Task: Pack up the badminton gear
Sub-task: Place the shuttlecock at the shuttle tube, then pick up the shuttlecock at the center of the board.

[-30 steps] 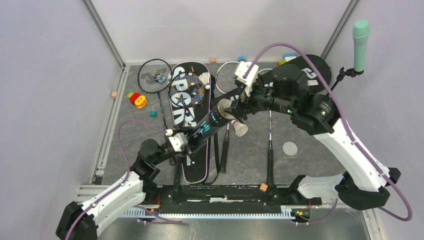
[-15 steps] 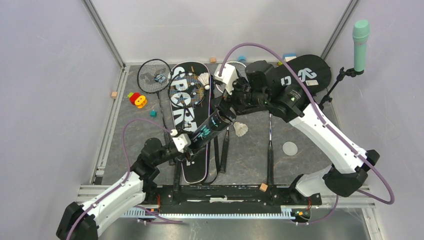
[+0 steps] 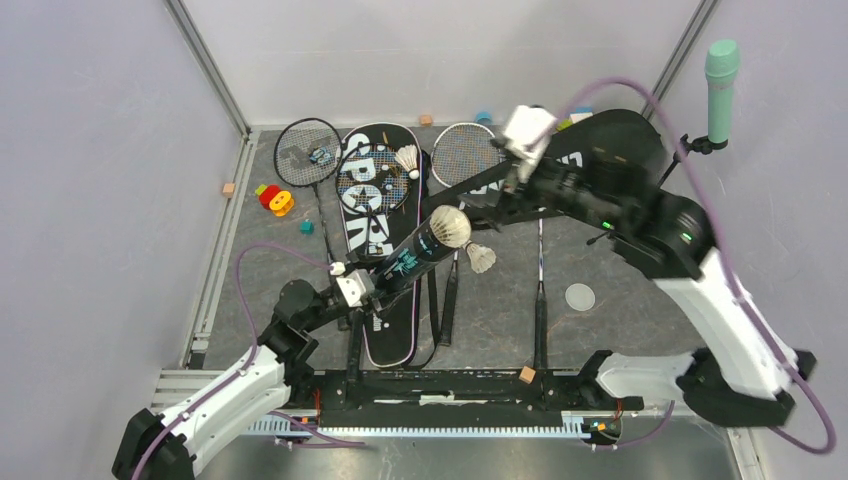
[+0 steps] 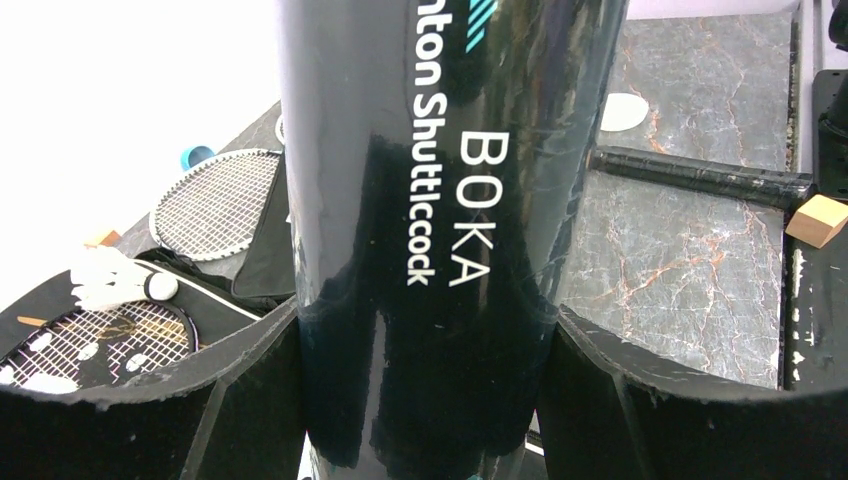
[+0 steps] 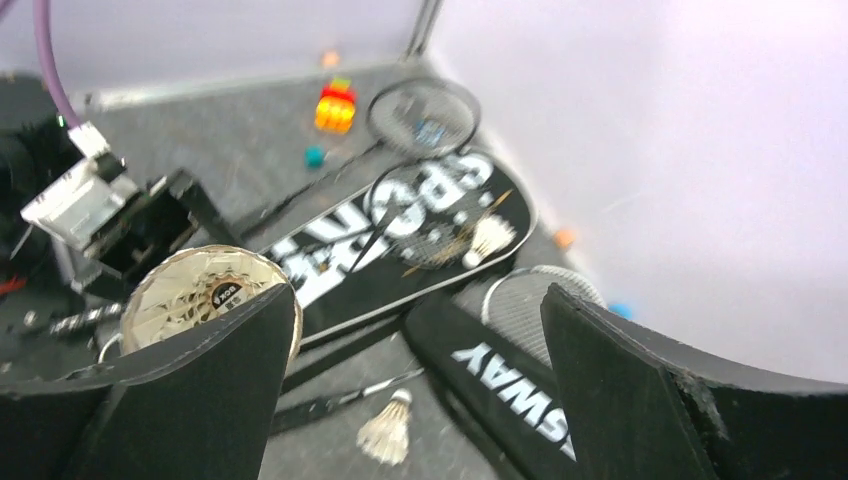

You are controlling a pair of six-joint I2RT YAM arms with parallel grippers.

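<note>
Top: long black tube (image 3: 415, 255) is held tilted above the table (image 3: 620, 330), long axis 7-to-1 o'clock, pale round end up at 1. Left claw (image 3: 383, 287) pinches its low end, with the left arm reaching low from the 7 o'clock base. Right arm is arched high, right claw (image 3: 487, 200) spread wide at 2 o'clock of the tube's top end.
Left wrist: tube (image 4: 430, 200) runs straight up mid-frame, left claw (image 4: 425, 400) pressed on both sides.
Right wrist: right claw (image 5: 418, 300) spread, tube end (image 5: 205, 295) at 9 o'clock by one finger, shuttlecock (image 5: 385, 430) on the table at 6.

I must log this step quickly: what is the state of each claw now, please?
Left claw: closed on the long glossy black shuttlecock tube.
Right claw: open wide, holding nothing.
</note>
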